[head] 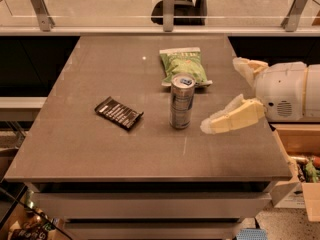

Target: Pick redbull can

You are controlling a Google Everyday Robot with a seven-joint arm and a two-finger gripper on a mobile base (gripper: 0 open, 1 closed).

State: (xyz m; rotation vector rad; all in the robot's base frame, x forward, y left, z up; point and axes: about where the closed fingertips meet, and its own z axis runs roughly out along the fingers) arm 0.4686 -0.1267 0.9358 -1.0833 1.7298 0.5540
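Note:
The redbull can [181, 102] is a slim silver-and-blue can with a shiny top and blue tab. It stands upright near the middle of the brown table [100, 149]. My gripper [220, 94] comes in from the right at can height. It is open and empty, with its cream fingers spread. The near finger [232, 118] ends a short way right of the can, not touching it. The far finger [247, 67] is further back and to the right.
A green snack bag [184, 65] lies flat just behind the can. A flat black wrapper [119, 112] lies to the can's left. A glass railing with metal posts [169, 9] runs behind the table. A cardboard box [299, 149] sits off the table's right edge.

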